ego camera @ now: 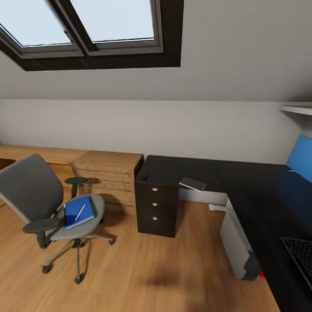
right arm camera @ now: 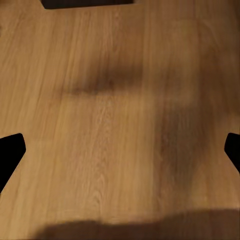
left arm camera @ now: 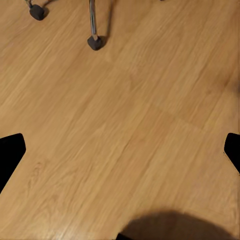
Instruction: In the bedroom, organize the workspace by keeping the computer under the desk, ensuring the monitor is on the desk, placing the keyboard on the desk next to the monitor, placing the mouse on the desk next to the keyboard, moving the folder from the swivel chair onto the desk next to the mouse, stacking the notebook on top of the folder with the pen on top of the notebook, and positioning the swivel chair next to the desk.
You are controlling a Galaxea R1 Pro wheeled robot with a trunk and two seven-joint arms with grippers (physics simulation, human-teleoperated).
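Grippers: my left gripper (left arm camera: 120, 150) and right gripper (right arm camera: 120, 150) both hang with fingers spread wide, holding nothing, over bare wooden floor (left arm camera: 150, 115).
Chair: the swivel chair (ego camera: 52, 208) stands well apart from the dark desk (ego camera: 242, 182), a blue folder (ego camera: 79, 212) on its seat with a pen (ego camera: 80, 212) on top.
Desk: a mouse (ego camera: 144, 177), a flat dark notebook (ego camera: 193, 184), a keyboard (ego camera: 301, 255) and the monitor (ego camera: 301, 158) at its far edge.
Under desk: the computer (ego camera: 236, 242).
Left wrist: two chair casters (left arm camera: 95, 42) nearby.
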